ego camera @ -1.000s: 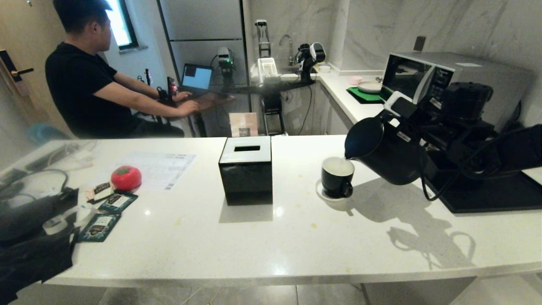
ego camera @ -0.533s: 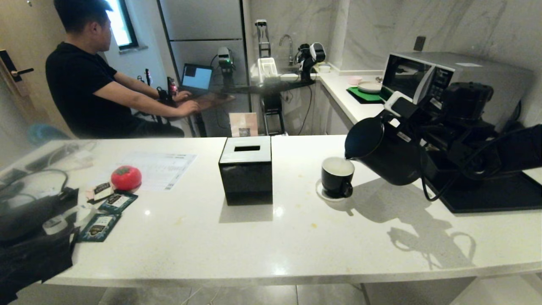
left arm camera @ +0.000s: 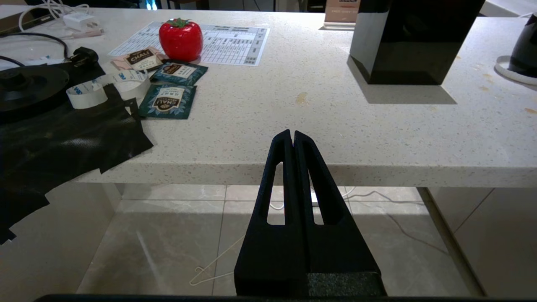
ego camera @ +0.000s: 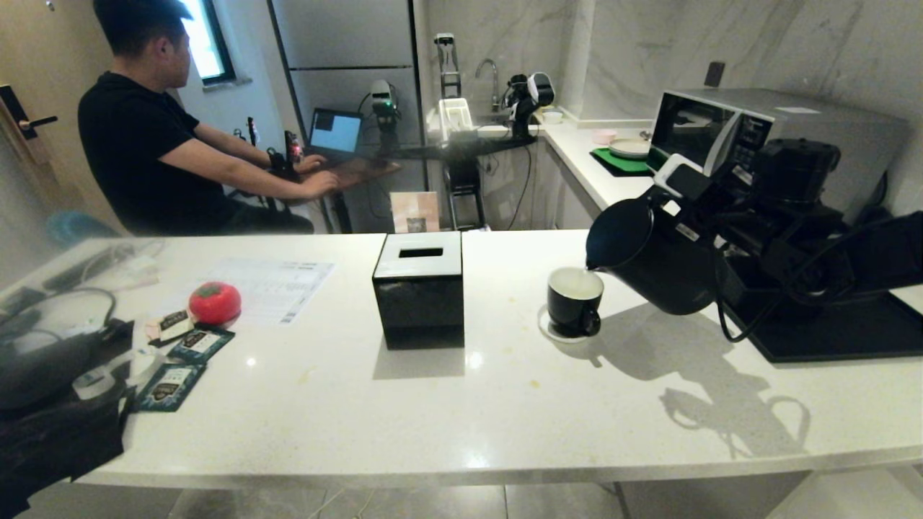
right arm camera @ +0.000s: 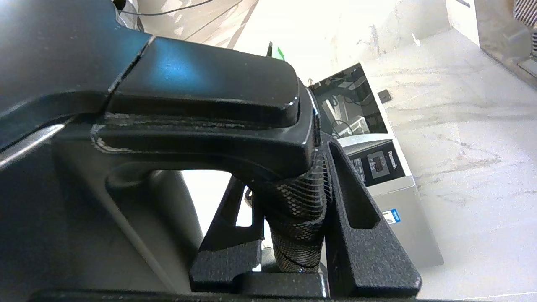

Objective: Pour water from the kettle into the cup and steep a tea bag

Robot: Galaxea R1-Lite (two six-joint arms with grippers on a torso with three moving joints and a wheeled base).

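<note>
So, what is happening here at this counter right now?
The robot's right gripper is shut on the handle of the kettle, which is tilted with its spout over the cup. The cup stands on a small white saucer on the counter. The left gripper hangs shut, holding nothing, in front of the counter edge. Tea bag packets lie untouched at the left end, near a red tomato-shaped object. A person sits behind, working at a laptop.

walls: marble (ego camera: 721, 36) | floor: tiled (left arm camera: 176, 235) | counter: white (ego camera: 505, 404) | window (ego camera: 209, 43)
</note>
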